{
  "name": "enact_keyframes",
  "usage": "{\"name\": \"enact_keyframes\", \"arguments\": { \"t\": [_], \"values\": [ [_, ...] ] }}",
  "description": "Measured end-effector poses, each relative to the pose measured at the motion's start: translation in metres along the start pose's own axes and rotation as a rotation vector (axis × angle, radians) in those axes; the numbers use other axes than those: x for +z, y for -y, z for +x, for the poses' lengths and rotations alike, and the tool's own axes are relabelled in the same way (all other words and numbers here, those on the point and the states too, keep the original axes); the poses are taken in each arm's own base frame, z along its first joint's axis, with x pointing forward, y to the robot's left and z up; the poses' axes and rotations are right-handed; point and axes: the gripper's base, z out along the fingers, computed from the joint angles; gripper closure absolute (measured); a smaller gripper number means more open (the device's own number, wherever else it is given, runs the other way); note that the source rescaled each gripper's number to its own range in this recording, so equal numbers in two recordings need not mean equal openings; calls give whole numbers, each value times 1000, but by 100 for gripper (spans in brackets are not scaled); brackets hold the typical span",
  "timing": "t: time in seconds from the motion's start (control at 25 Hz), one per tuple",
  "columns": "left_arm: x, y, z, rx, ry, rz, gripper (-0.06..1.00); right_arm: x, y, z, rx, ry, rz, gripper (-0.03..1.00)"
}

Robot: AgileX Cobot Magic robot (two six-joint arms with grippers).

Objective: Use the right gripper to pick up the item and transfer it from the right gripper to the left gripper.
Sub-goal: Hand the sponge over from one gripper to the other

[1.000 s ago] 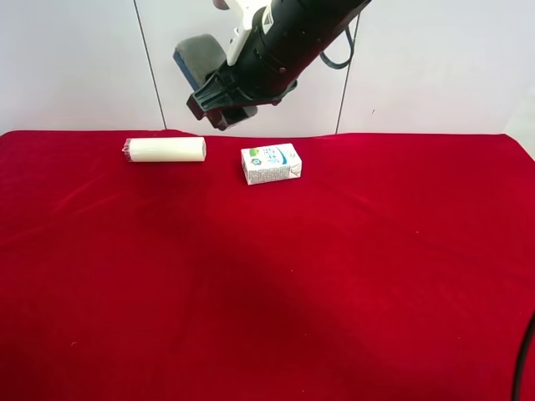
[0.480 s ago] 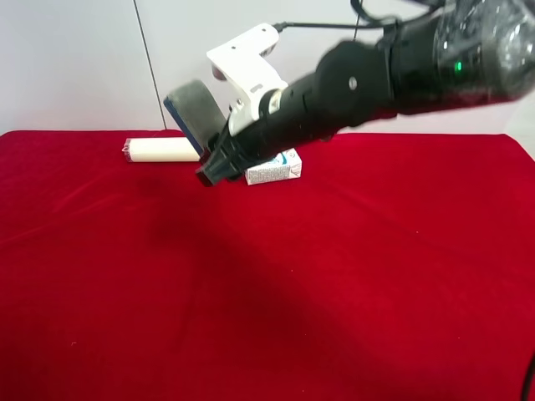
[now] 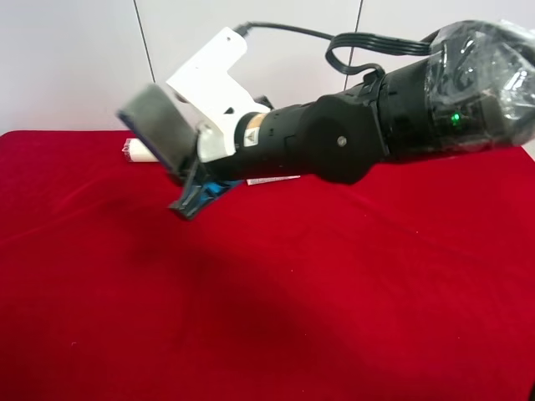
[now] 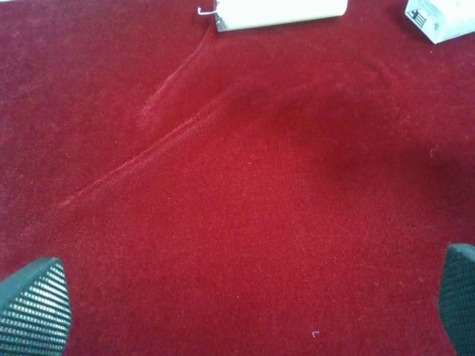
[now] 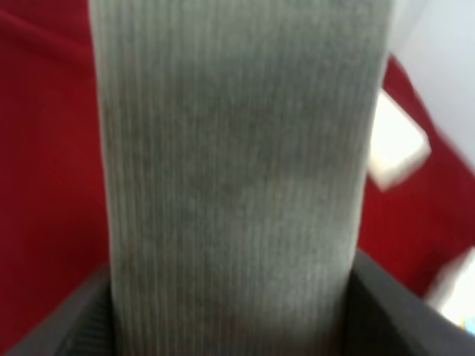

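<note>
The right gripper [image 3: 188, 180] is clamped on the flat, rounded grey felt pad [image 3: 157, 125]. It holds the pad clear above the red cloth table [image 3: 334, 292] at the exterior high view's upper left, long axis running out past the fingers. The left gripper [image 4: 245, 304] hangs empty over the cloth, jaws spread wide, and the pad is absent from its view, so its bearing cannot be told. 1 cream-white cylinder roll [image 4: 282, 11] and 1 small white carton [image 4: 439, 18] lie on the cloth near the right arm.

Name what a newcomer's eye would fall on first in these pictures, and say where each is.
First, the thick black arm, wrapped in plastic, stretched in from the exterior high view's right above the red cloth. Next, the grey pad clamped in the right gripper, held off the cloth and filling the right wrist view. The left gripper hangs open over the cloth.
</note>
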Motion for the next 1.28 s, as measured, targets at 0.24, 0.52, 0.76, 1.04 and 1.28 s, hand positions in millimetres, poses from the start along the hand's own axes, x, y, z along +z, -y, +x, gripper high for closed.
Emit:
{"name": "enact_keyframes", "arguments": {
  "t": [0.24,0.52,0.76,1.04,1.28],
  "values": [
    [0,0,0,0,0,0,-6,-1,-4,-5,13,36,4,91],
    [0,0,0,0,0,0,-6,-1,-4,-5,-6,31,2,91],
    [0,0,0,-1,0,2,-6,0,-5,-3,-6,13,-8,91],
    [0,4,-5,-58,11,41,-6,0,-5,-3,20,19,-2,91],
    [24,14,-37,-154,72,153,-6,0,-4,-4,27,28,4,91]
  ]
}}
